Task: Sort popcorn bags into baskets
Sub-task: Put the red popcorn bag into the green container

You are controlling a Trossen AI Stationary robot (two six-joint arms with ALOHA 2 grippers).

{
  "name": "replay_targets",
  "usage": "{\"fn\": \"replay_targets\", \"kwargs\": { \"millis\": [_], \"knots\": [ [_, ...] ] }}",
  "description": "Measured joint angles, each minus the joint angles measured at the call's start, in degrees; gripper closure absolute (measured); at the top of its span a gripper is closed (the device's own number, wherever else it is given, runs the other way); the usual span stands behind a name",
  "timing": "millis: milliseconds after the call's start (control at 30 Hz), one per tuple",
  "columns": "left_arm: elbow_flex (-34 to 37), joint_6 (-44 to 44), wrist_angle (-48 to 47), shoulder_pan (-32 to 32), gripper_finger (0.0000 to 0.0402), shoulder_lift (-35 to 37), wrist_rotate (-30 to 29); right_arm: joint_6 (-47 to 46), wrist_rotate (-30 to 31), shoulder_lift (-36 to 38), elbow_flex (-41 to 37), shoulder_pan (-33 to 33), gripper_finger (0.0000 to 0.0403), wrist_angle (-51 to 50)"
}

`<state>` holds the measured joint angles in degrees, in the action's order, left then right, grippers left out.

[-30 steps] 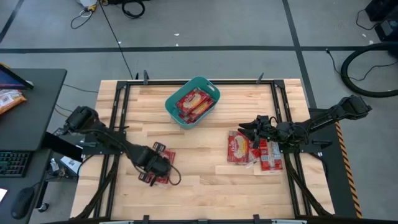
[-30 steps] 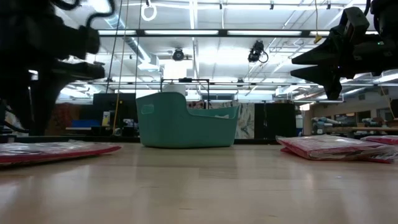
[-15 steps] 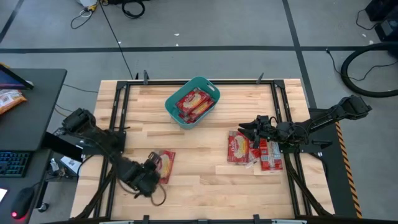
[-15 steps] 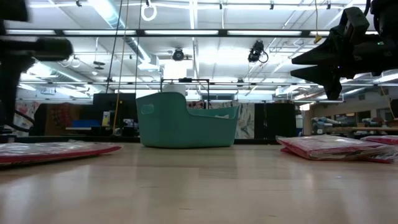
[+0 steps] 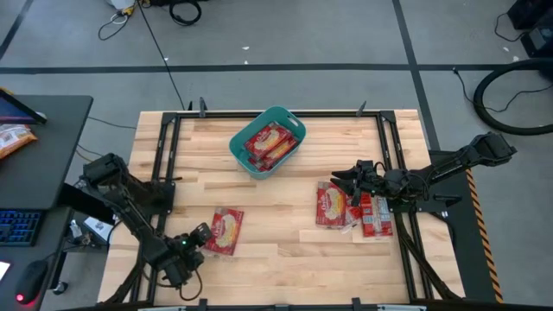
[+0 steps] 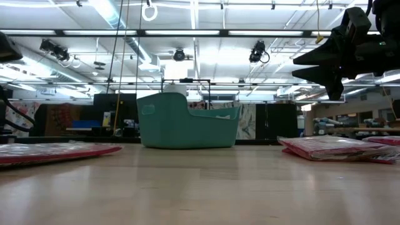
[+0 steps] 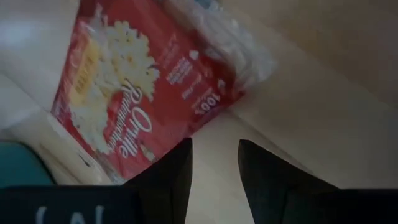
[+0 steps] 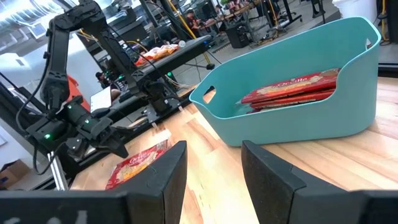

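Note:
One red popcorn bag (image 5: 226, 231) lies flat on the table near my left gripper (image 5: 199, 238), which is open and just off its near-left corner; the left wrist view shows the bag (image 7: 130, 93) beyond the open fingers (image 7: 214, 171). The teal basket (image 5: 268, 141) stands at the far middle with red bags (image 5: 266, 142) inside, also seen in the right wrist view (image 8: 292, 90). More bags (image 5: 333, 206) lie in a loose pile on the right. My right gripper (image 5: 339, 180) hovers open above that pile.
A metal frame (image 5: 164, 155) runs along the table's left and right edges. Bare wood (image 5: 276, 216) lies between the lone bag and the right pile. An orange-and-white snack bag (image 5: 13, 138) sits on a dark side desk off the table's left.
My left gripper has drawn back from above the lone popcorn bag toward the table's near-left corner, uncovering the bag, which lies flat on the wood. My right arm has kept still.

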<state>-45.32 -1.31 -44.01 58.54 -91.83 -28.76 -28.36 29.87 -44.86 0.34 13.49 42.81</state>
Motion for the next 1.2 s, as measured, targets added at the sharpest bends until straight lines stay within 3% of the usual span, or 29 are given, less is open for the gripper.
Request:
{"fn": "replay_targets", "kwargs": {
  "millis": [133, 567, 700, 833, 1067, 1200],
  "knots": [
    [1.4, -2.6, 5.2, 0.0, 0.0266, 0.0, -4.1, 0.0, 0.0, 0.0, 0.0, 0.0, 0.0245, 0.0],
    [6.7, -17.2, 18.8, -0.6, 0.0266, 0.1, -6.4, 0.0, 0.0, 0.0, 0.0, 0.0, 0.0245, 0.0],
    [7.0, -15.7, 20.3, -2.0, 0.0269, 0.1, -6.2, 0.0, 0.0, 0.0, 0.0, 0.0, 0.0245, 0.0],
    [7.1, -14.4, 21.6, -3.6, 0.0297, 0.1, -4.7, 0.0, 0.0, 0.0, 0.0, 0.0, 0.0245, 0.0],
    [7.1, -14.8, 22.9, -5.6, 0.0388, 0.0, -3.8, 0.0, 0.0, 0.0, 0.0, 0.0, 0.0245, 0.0],
    [7.1, -17.8, 23.5, -7.7, 0.0395, 0.0, -3.6, 0.0, 0.0, 0.0, 0.0, 0.0, 0.0245, 0.0]
  ]
}}
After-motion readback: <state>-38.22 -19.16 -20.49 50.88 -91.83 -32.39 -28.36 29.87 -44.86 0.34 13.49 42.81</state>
